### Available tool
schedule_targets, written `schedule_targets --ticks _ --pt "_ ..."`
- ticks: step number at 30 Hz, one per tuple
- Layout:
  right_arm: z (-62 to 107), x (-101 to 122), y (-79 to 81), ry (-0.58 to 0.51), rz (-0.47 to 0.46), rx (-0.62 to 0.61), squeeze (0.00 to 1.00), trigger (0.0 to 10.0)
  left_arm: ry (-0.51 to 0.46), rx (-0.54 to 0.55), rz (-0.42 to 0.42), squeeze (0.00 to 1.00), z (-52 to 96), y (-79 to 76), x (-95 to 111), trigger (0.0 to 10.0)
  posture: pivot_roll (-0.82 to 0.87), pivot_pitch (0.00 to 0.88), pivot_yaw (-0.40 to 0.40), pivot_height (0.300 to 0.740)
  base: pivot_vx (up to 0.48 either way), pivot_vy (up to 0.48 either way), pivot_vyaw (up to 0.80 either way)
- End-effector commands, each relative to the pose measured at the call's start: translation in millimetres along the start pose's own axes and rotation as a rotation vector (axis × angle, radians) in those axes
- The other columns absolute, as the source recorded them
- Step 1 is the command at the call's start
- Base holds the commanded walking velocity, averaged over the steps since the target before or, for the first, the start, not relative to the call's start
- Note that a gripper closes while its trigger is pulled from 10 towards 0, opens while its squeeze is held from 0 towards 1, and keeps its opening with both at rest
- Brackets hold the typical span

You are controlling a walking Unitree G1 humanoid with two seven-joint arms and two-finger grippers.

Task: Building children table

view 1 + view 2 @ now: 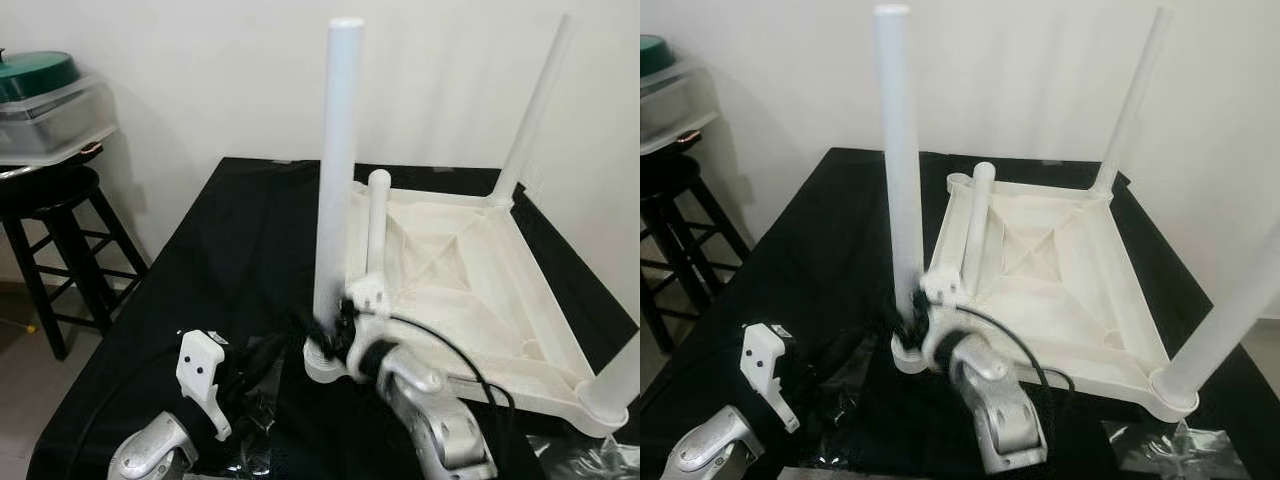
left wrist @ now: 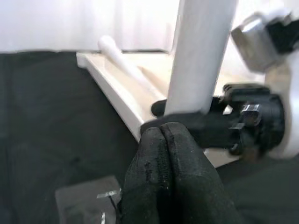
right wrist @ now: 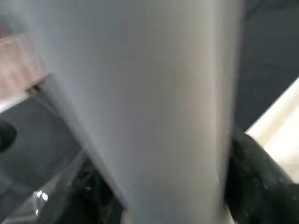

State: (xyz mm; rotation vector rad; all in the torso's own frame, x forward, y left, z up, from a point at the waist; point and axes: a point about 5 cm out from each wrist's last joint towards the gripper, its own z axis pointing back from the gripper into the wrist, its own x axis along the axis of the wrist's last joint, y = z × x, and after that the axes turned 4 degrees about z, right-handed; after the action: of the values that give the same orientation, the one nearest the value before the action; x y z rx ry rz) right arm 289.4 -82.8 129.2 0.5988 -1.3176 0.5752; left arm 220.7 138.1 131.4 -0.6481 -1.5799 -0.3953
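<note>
The white tabletop lies upside down on a black-draped table, with legs standing up from three of its corners: the near left one, one at the far right and one at the near right. A fourth leg lies loose inside the tray-like underside, leaning toward the far left corner, which is not yet fitted. The right gripper clamps the near left leg low down, just above its socket; in the right wrist view the leg fills the space between the two black fingers, so the jaws are closed around it. The left gripper sits just beside that same corner, its fingers pressed together on nothing, near a piece of clear plastic wrap on the cloth. A likely trouble is that this leg is not fully seated (the socket itself is hidden behind the gripper): a push off the vertical could jam it or lever the light tabletop across the slippery cloth. The loose leg could roll if the top shifts. A dark stool carrying a plastic bin stands well apart to the left.
</note>
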Motion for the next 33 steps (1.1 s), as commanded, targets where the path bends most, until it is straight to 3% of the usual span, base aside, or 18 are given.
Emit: schedule_targets --ticks 1,3,7,8,9,12,16,17,18,27,33 --pt "-2.6 12.8 2.9 -0.049 0.001 0.082 1.0 10.0 0.009 0.001 0.019 0.0 -0.9 0.0 -2.9 10.0 0.0 0.031 -0.046 0.74 0.0 0.0 0.0" --pt "2.2 30.0 -5.4 -0.073 0.09 0.255 1.0 10.0 0.009 0.0 0.024 0.0 -1.4 0.1 -3.5 10.0 0.0 0.026 -0.049 0.74 0.0 0.0 0.0" --pt "4.8 35.5 -11.6 -0.073 0.127 0.318 0.97 10.0 0.01 -0.001 0.025 0.0 -1.6 0.2 -3.8 10.0 0.01 0.022 -0.052 0.74 0.0 0.0 0.0" --pt "6.5 40.1 -18.2 -0.071 0.156 0.371 0.7 10.0 0.01 0.0 0.027 0.0 -1.8 0.4 -4.1 10.0 0.01 0.019 -0.054 0.74 0.0 0.0 0.0" --pt "6.0 46.5 -27.8 -0.066 0.175 0.415 0.0 10.0 0.011 -0.001 0.029 0.0 -2.0 0.7 -4.6 10.0 0.01 0.014 -0.058 0.74 0.0 0.0 0.0" --pt "3.1 60.3 -41.7 -0.081 0.188 0.481 0.0 10.0 0.013 0.001 0.034 0.0 -2.5 1.3 -6.0 10.0 0.03 0.006 -0.061 0.74 0.0 0.0 0.0" --pt "-0.2 67.4 -46.0 -0.089 0.191 0.528 0.0 10.0 0.016 0.002 0.037 0.0 -2.7 1.9 -7.2 10.0 0.04 0.0 -0.061 0.74 0.0 0.0 0.0" --pt "-1.4 68.7 -46.3 -0.086 0.181 0.551 0.0 3.9 0.017 0.003 0.038 0.0 -2.9 2.2 -7.6 10.0 0.04 0.0 -0.061 0.74 0.0 0.0 0.0" --pt "-2.3 69.1 -46.6 -0.081 0.177 0.565 0.0 0.0 0.017 0.004 0.038 0.0 -2.9 2.4 -7.9 10.0 0.04 0.0 -0.061 0.74 0.0 0.0 0.0" --pt "1.9 66.3 -50.1 -0.066 0.161 0.585 0.0 0.0 0.017 0.003 0.04 0.0 -2.7 2.4 -8.5 10.0 0.03 0.0 -0.058 0.74 0.0 0.0 0.0" --pt "11.4 54.9 -58.2 -0.058 0.177 0.456 0.0 0.0 0.014 0.0 0.041 0.0 -1.1 1.2 -7.2 10.0 0.02 0.008 -0.06 0.74 0.0 0.0 0.0"
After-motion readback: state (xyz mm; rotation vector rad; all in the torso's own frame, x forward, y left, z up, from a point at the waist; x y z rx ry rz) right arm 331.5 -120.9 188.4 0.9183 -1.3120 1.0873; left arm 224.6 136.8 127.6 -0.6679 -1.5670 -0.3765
